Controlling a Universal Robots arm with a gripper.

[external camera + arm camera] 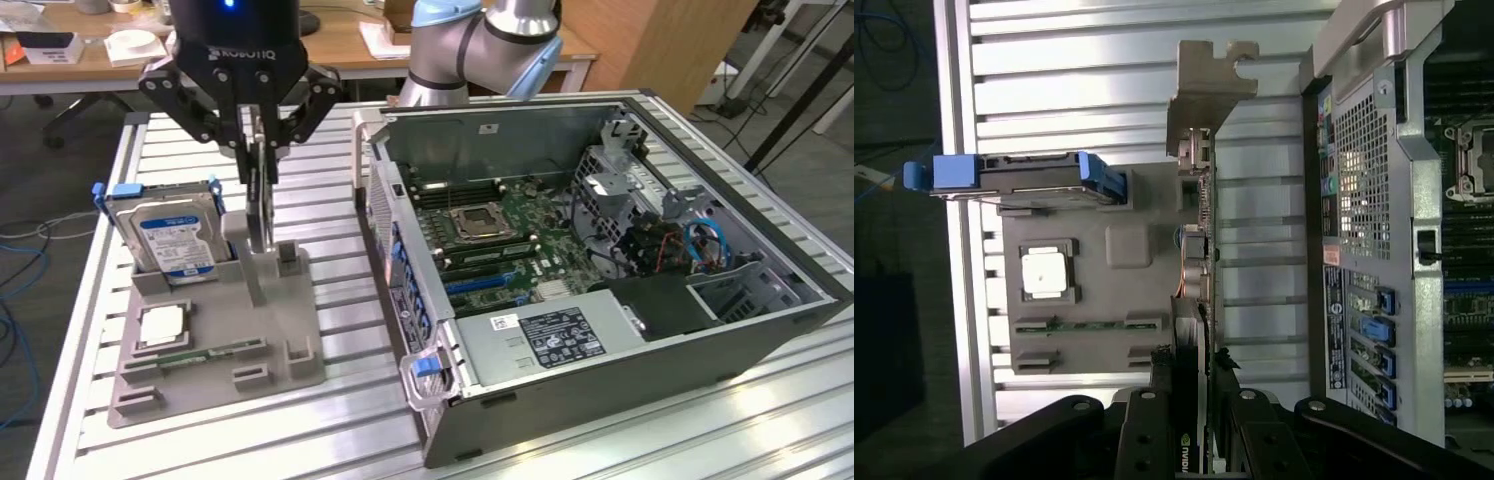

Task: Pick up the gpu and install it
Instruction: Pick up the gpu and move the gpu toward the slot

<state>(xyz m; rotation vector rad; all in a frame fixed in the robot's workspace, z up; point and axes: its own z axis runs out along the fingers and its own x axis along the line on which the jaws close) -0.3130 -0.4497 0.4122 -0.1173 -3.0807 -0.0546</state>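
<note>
hard drive [171, 235]: upright in grey holder [280, 320] | processor [160, 325]: flat in holder | memory stick: on edge in holder | computer case [641, 390]: open, on slatted table [334, 420]

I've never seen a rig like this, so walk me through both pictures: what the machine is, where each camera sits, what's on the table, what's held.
It is one robot arm with a two-fingered gripper. One picture comes from a camera off the arm, the other from a camera on its wrist, looking down along the gripper. On the slatted table sit an open computer case and a grey holder carrying a hard drive. The gripper is closed on the gpu, a thin card standing on edge.
</note>
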